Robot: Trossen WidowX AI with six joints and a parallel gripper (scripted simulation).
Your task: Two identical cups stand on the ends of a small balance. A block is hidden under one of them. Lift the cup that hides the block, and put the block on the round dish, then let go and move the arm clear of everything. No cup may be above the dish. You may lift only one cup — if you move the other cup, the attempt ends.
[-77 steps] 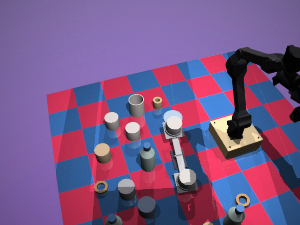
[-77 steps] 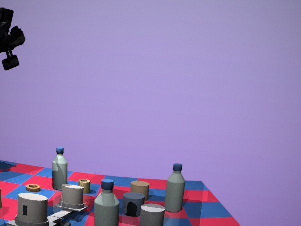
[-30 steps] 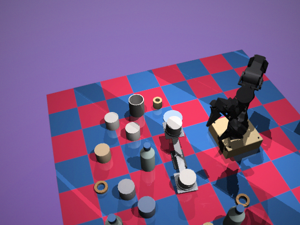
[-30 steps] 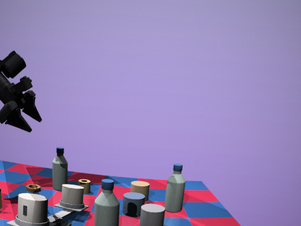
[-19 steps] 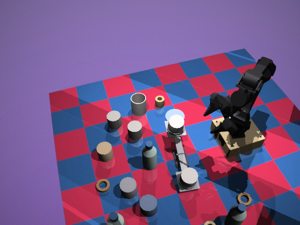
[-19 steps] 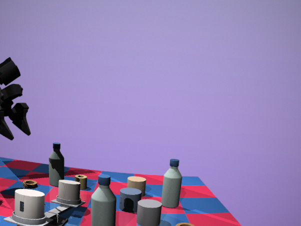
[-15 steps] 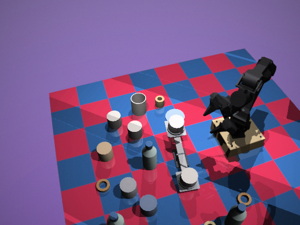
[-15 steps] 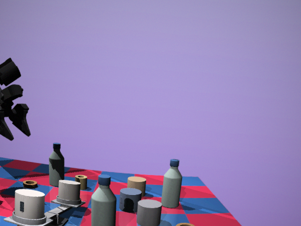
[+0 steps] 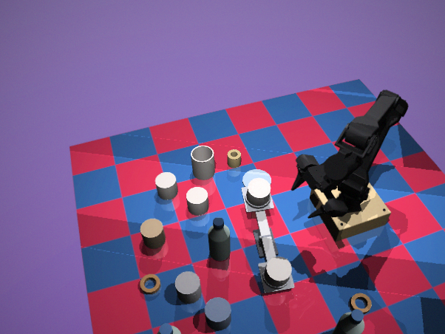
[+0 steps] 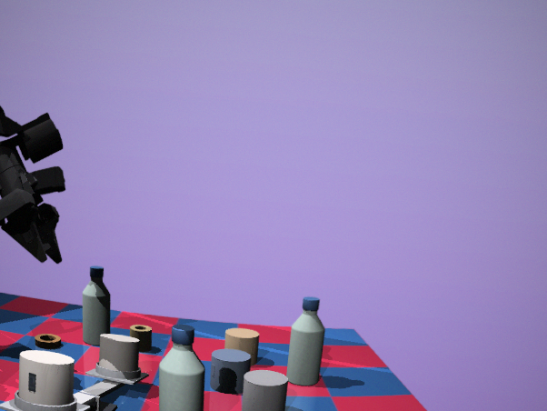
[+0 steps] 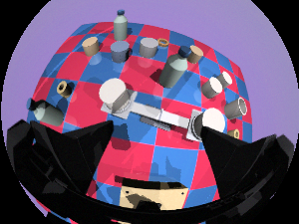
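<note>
A pale cup (image 9: 259,191) (image 10: 50,379) (image 11: 214,118) stands on one end of the grey balance (image 9: 263,224) (image 11: 171,117), beside the round dish. It has a small dark slot in its side in the exterior view. The other pale cup (image 9: 279,273) (image 10: 119,355) (image 11: 114,94) stands on the opposite end. The pale round dish (image 9: 256,174) lies just behind the first cup in the top view, partly hidden by it. No block is visible, and I cannot tell which end is lower. My gripper (image 9: 302,203) (image 10: 52,262) (image 11: 157,127) is open and empty, high between the balance and the robot base.
A bottle (image 9: 219,242) (image 10: 182,379) (image 11: 173,71) stands beside the balance. An open grey container (image 9: 202,166) and a small tan tube (image 9: 234,159) stand near the dish. Several cylinders, more bottles and brown rings (image 9: 150,284) (image 9: 361,303) are around. The tan robot base (image 9: 369,224) is to the right.
</note>
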